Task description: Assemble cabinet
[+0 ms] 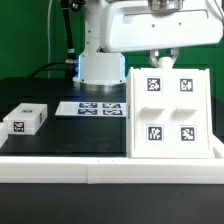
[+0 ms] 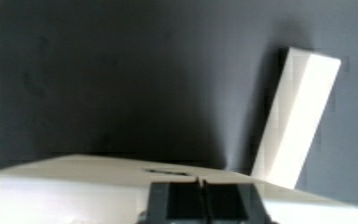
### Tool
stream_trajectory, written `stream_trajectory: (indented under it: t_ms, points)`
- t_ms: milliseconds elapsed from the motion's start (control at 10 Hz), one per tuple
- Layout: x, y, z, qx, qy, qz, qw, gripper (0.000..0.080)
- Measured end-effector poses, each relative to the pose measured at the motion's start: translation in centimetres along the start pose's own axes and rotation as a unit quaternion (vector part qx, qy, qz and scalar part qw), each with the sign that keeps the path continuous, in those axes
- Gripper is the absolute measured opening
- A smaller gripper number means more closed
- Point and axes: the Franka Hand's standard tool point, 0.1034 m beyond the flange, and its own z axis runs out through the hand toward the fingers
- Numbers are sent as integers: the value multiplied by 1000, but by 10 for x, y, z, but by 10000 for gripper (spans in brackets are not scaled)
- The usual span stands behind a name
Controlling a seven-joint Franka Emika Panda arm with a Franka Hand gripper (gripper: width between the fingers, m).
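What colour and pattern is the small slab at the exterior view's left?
Small slab: white, with one black-and-white square tag on top. Best in the exterior view.

Arm [image 1: 150, 25]: white glossy rounded shells. Base [image 1: 100, 68] white w/ blue LED glow [image 1: 79, 66]. Black cables [image 1: 66, 30] well apart from end effector [image 2: 197, 205]; fingers [image 2: 176, 205] dark.

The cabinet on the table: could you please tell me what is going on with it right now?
The Panda arm's gripper is down at the top edge of the large white cabinet box. The box stands upright at the exterior view's right, with four square tags facing the camera. The fingers do not grip it. A small white tagged cabinet piece lies apart on the black table at the exterior view's left. The marker board lies flat between the two.
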Motion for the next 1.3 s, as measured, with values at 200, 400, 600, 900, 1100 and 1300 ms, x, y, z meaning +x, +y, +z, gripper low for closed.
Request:
stream_trajectory:
  t_ms: [200,400,600,900,1100,1300]
  points:
    - [10,4,-15,6,-14,-2,1000,2]
    - [24,4,-20,9,-27,-3,1000,2]
    - [22,4,-19,10,-28,-3,1000,16]
    - [22,4,-19,10,-28,-3,1000,378]
    - [22,4,-19,10,-29,-3,1000,560]
    - [20,4,-19,8,-26,5,1000,695]
